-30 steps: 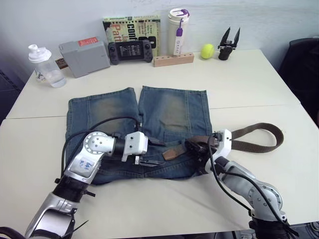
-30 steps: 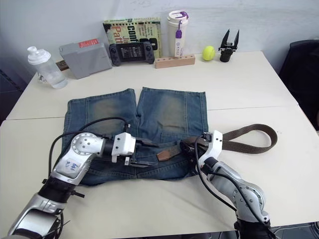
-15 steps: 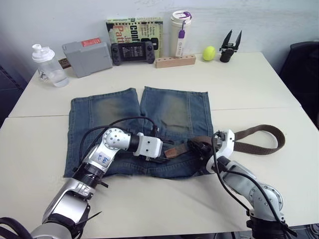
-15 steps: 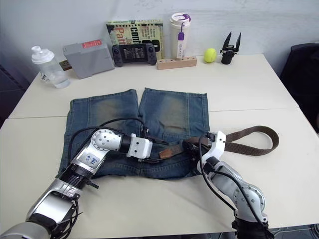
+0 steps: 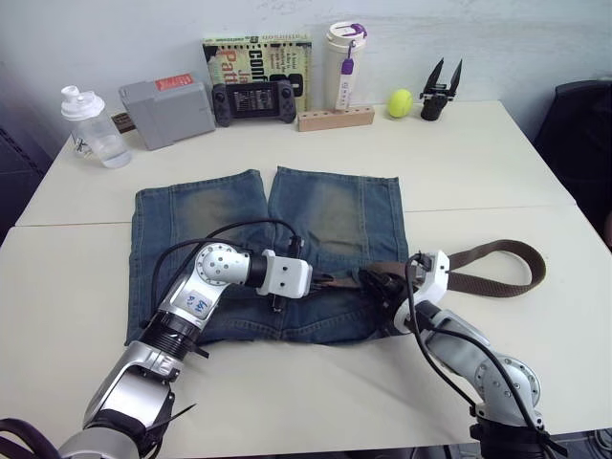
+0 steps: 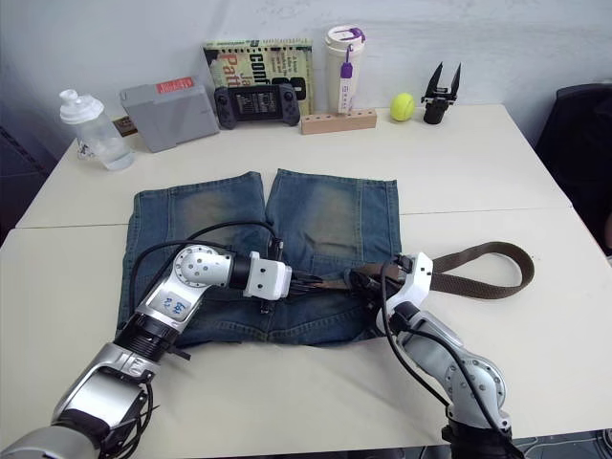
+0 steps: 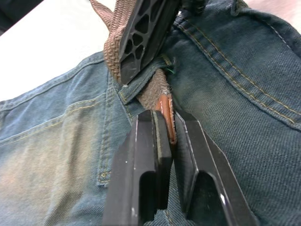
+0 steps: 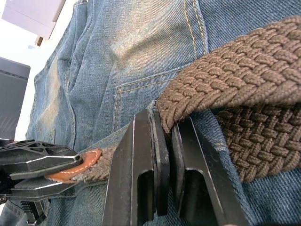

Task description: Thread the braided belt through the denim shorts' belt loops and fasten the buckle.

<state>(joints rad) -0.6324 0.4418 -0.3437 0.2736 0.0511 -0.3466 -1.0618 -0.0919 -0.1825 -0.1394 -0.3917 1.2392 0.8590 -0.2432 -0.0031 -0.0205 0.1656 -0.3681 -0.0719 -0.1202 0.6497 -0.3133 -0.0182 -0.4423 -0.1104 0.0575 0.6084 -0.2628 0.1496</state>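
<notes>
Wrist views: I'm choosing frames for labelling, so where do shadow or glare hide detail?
Left wrist view: the left hand shades the leather tip of the belt that it pinches, and the table is glared white. Right wrist view: the right hand darkens the belt edge it grips, while the shorts are evenly lit.

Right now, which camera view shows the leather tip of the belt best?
The left wrist view: the leather tip stands close between the left gripper fingers, just past a belt loop. The right wrist view shows it sideways and farther off. In the eye views it is small and mostly hidden by the left gripper on the denim shorts.
</notes>
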